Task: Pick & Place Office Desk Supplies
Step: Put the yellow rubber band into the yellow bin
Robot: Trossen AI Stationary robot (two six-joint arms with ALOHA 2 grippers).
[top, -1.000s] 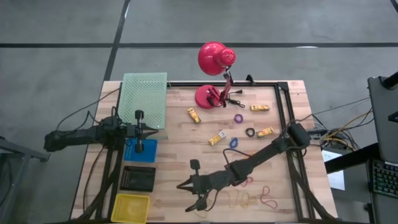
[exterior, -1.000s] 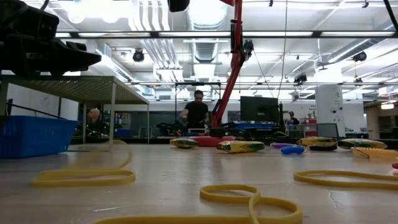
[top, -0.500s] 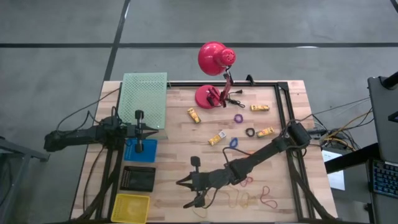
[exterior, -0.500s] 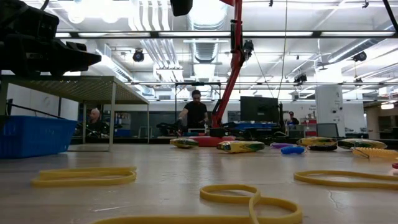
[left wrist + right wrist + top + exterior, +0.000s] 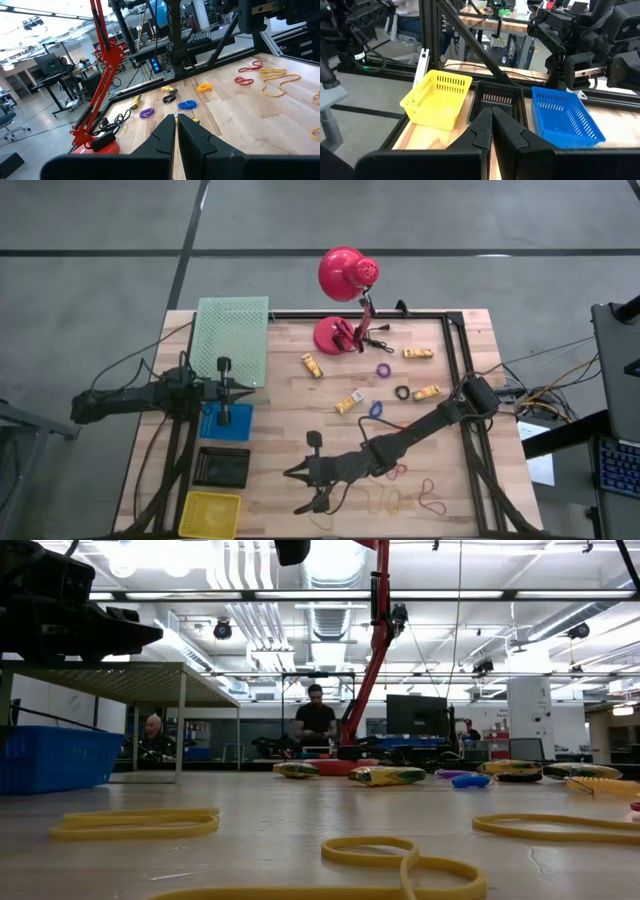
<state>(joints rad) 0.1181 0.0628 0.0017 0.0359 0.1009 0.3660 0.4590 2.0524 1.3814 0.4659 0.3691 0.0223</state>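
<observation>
Right gripper [image 5: 303, 489]: fingers pressed together, nothing pinched, well above the table's 6 o'clock edge. Left gripper [image 5: 247, 388]: fingers together, empty, at 9 o'clock over the blue bin [image 5: 226, 421].

Counts, high view:
- yellow pieces: 4 [image 5: 312, 365]
- rings: purple [image 5: 383, 369], black [image 5: 402, 392], blue [image 5: 376, 409], orange [image 5: 398, 472]
- red bands: about 2 [image 5: 428, 491]
- tan bands [image 5: 390, 501]: tangled, count unclear

All lie between 12 and 6 o'clock. Bins: blue, black [image 5: 222, 466], yellow [image 5: 211, 513]. No legible writing.

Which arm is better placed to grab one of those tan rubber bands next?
Probably the right: the right gripper hovers near the tan rubber bands, while the left gripper waits over the blue basket.
</observation>
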